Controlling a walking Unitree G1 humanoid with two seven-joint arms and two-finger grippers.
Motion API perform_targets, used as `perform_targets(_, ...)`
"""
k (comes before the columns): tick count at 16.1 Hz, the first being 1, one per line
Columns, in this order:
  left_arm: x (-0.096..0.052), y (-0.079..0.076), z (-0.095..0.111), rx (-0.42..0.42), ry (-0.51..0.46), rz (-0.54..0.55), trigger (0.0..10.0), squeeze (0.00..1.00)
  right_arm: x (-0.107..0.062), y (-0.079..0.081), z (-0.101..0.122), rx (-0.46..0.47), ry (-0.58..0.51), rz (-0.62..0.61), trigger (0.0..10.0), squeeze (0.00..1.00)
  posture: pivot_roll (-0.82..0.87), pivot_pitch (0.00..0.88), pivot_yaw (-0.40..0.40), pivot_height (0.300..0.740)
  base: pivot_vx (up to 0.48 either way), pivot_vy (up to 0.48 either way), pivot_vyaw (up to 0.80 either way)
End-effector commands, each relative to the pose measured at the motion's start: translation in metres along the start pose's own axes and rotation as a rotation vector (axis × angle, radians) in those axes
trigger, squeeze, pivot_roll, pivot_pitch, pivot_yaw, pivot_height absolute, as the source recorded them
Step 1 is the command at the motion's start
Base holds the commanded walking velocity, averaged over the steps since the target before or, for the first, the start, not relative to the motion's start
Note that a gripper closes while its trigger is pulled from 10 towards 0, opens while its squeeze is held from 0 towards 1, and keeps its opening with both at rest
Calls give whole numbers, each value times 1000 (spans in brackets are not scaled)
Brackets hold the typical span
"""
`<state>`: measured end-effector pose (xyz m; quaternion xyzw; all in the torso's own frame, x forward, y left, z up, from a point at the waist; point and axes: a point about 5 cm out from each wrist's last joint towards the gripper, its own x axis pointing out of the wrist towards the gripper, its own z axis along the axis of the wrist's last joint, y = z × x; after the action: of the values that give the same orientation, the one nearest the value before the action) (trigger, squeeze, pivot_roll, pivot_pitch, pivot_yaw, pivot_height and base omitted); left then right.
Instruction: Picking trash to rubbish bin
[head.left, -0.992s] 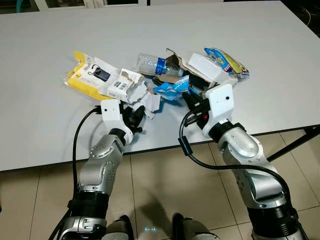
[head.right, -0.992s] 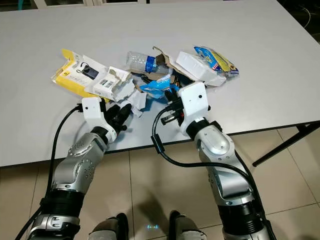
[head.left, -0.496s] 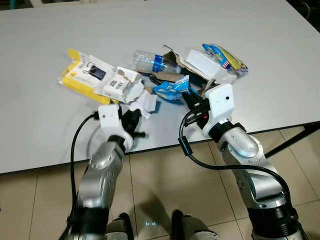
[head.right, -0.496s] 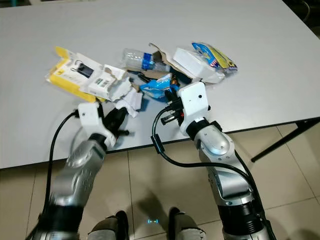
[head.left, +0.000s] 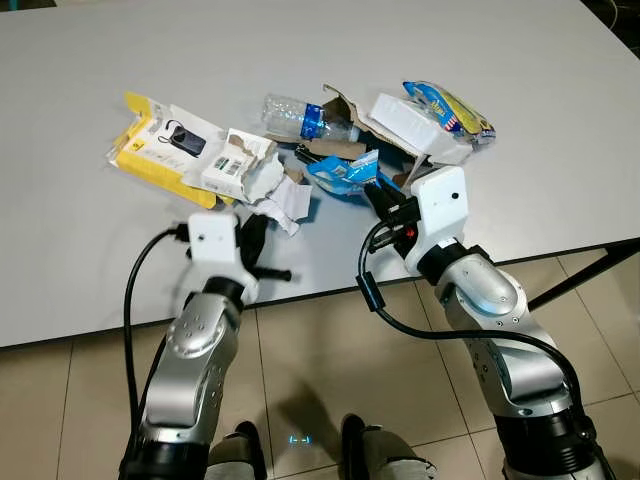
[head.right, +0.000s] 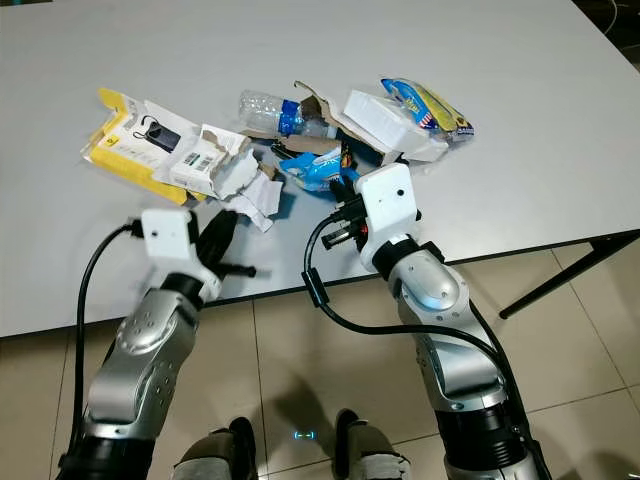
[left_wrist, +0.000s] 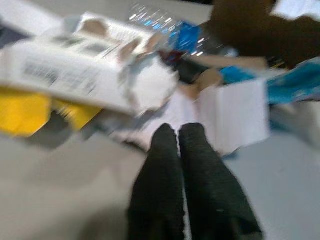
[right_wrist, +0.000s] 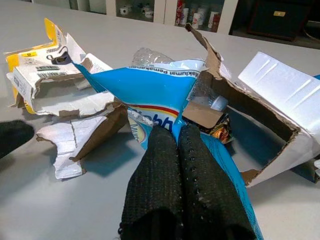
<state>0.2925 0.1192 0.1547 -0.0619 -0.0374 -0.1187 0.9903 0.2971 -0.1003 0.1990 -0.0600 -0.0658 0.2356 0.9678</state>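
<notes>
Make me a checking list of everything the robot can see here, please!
Surface: grey table, trash piled mid-table.
Job's things: blue wrapper, clear bottle, yellow package, torn white box, torn white card, white carton, snack bag.
Clutter: nothing seen.
Grippers: right gripper shut on the blue wrapper; left gripper shut, empty, beside the torn white card.
Cables: black cable on left arm, another on right arm.
Surroundings: tiled floor; rubbish bin, nothing seen.

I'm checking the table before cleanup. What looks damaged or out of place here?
Trash is heaped mid-table: a torn white carton, a ripped cardboard box, a crushed bottle and a blue wrapper, which the right gripper has pinched. The left gripper points at the torn carton, shut.
</notes>
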Motion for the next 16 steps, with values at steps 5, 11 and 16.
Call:
perform_targets(5, 8, -13, 10, 82, -18, -116, 10000, 1000, -1, 2, -1, 8, 3, -2, 10000, 0, -140, 253, -26, 740, 0, 0, 0)
perform_targets(11, 20, 24, 16, 119, -33, 62, 10000, 1000, 1, 3, -1, 10, -1, -4, 10000, 0, -135, 246, -22, 740, 0, 0, 0)
perform_targets(16, 15, 21, 20, -100, -96, 159, 10000, 1000, 2, 3, -2, 13, -4, -4, 10000, 0, -130, 241, -21, 740, 0, 0, 0)
